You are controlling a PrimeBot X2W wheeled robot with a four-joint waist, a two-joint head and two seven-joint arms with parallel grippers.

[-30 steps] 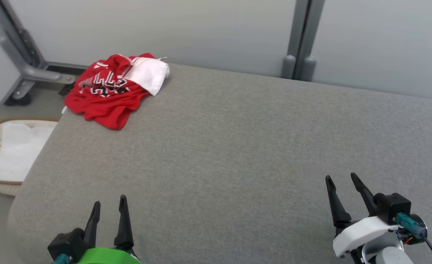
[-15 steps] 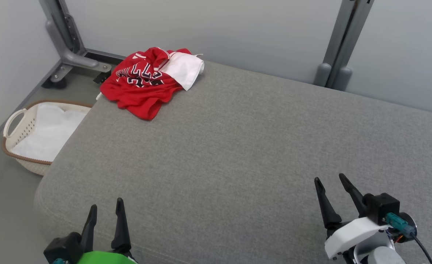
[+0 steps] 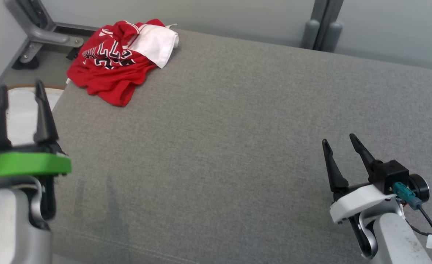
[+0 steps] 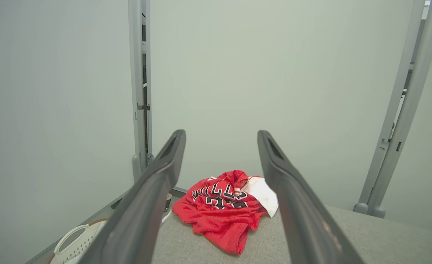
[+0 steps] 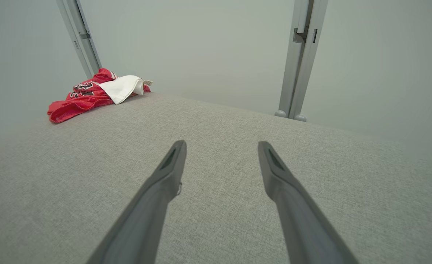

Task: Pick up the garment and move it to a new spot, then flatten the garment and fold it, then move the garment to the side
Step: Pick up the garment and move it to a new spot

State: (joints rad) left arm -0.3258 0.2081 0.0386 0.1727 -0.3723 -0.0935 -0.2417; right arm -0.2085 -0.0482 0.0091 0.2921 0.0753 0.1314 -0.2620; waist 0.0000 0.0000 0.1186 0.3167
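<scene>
Now the left gripper [image 3: 20, 86], jaws apart, seems nearer the garment [image 3: 106, 69].

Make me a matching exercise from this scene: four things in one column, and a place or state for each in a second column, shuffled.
Column one:
1. garment
2. basket
3. left gripper
4. right gripper

Column two:
A. low down, beside the left edge of the grey surface
B. open, on a green mount
C. crumpled at the surface's far left corner
D. open, on a white mount

Pairs: 1-C, 2-A, 3-B, 4-D
</scene>
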